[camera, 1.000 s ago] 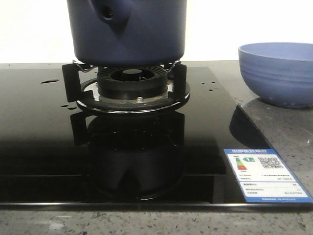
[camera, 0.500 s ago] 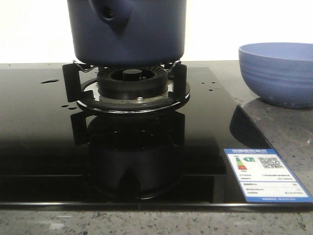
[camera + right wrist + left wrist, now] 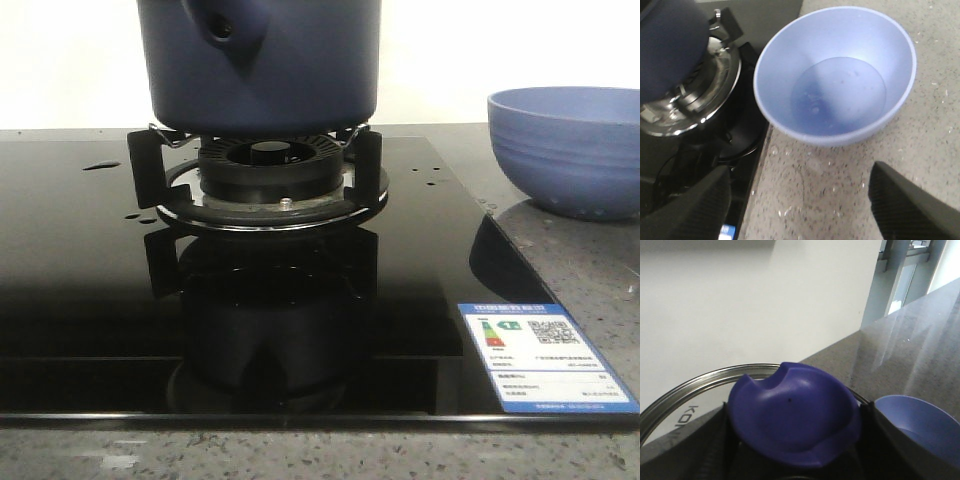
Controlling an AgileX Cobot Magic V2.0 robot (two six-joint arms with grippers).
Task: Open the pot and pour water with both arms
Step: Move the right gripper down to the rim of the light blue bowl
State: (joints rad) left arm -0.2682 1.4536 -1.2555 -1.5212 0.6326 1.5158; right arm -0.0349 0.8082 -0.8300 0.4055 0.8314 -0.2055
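Front view: the pot (image 3: 260, 62) sits on the burner grate (image 3: 255, 180) of the black glass hob (image 3: 90, 290); water (image 3: 100, 166) beads on the glass, and the pale blue bowl (image 3: 570, 150) stands on the bench (image 3: 590, 270) to its right

Left wrist view: the left gripper (image 3: 795, 467) has its jaws pinching the blue lid knob (image 3: 792, 412) over the glass lid (image 3: 690, 390)

Right wrist view: the right gripper (image 3: 800, 205) hangs with jaws spread above the bench beside the bowl, clasping nothing

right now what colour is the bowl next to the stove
Light periwinkle blue, with faint horizontal ribbing on the outside. The bowl shows best in the right wrist view.
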